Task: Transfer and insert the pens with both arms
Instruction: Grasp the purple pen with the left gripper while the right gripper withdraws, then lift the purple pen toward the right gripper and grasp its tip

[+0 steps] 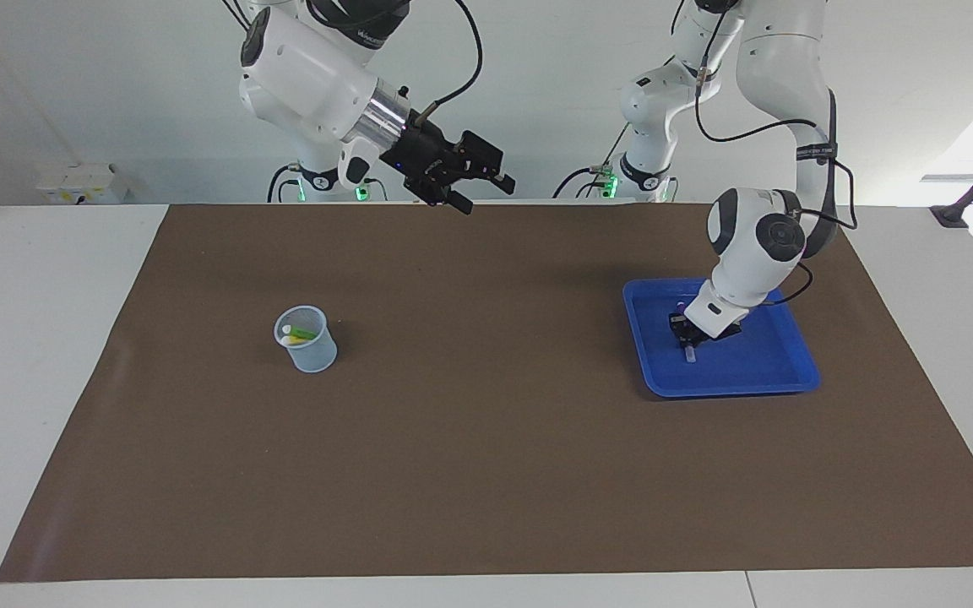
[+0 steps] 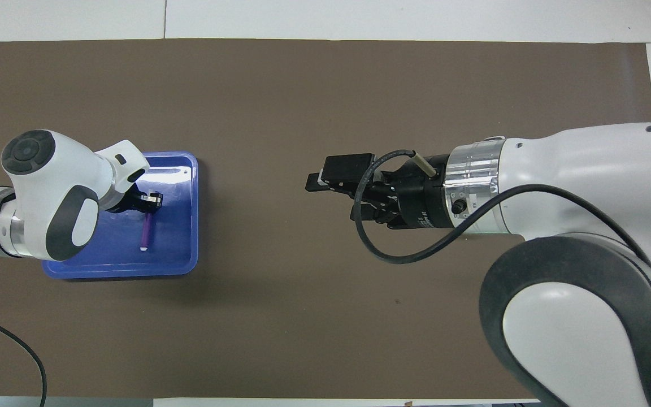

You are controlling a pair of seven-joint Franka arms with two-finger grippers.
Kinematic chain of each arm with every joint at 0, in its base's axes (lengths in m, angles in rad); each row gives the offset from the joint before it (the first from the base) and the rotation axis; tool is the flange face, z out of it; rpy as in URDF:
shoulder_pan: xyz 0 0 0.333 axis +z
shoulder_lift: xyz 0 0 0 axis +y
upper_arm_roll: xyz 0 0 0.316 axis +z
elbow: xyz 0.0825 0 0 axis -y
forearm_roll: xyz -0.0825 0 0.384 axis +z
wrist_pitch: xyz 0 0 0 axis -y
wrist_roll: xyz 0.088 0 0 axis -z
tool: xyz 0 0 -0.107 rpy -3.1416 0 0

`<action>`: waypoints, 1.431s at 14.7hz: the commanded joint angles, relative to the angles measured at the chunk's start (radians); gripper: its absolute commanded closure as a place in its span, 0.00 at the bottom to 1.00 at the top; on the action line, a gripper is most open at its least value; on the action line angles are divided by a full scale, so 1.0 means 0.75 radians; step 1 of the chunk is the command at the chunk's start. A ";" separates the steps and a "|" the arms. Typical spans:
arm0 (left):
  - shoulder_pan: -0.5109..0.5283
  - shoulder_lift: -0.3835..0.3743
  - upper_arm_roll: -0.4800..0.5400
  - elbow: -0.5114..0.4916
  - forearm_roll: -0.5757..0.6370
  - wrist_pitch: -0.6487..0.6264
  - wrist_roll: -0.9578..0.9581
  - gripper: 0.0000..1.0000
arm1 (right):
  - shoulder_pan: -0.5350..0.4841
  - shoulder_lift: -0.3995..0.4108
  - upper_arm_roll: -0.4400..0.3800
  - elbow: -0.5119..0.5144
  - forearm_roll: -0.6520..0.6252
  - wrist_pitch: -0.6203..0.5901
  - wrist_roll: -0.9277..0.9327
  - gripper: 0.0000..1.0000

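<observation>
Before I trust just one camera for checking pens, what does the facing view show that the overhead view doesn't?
Only the facing view shows the light-blue cup toward the right arm's end of the table, with the green pen and yellow pen inside. Only the overhead view shows the purple pen along its length. Both show the blue tray, the left tool shut on the purple pen in it, and the right tool open, waiting over the mat.
</observation>
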State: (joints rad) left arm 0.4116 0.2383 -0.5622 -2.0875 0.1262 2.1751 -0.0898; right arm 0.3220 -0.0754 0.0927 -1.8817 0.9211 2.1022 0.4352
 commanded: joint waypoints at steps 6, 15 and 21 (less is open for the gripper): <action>-0.023 0.034 -0.030 0.419 -0.282 -0.531 -0.415 1.00 | -0.004 -0.090 -0.003 -0.148 0.097 0.089 -0.053 0.00; -0.015 -0.052 -0.208 0.515 -0.871 -0.640 -1.508 1.00 | 0.090 -0.153 0.003 -0.321 0.097 0.309 -0.233 0.00; -0.041 -0.254 -0.210 0.307 -1.219 -0.442 -1.737 1.00 | 0.135 -0.163 0.030 -0.348 0.097 0.422 -0.163 0.00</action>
State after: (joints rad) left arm 0.3938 0.1638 -0.7292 -1.7413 -0.7054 1.7657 -1.3654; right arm 0.4260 -0.1727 0.0970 -2.1181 0.9653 2.3914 0.2985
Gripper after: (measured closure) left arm 0.833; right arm 0.000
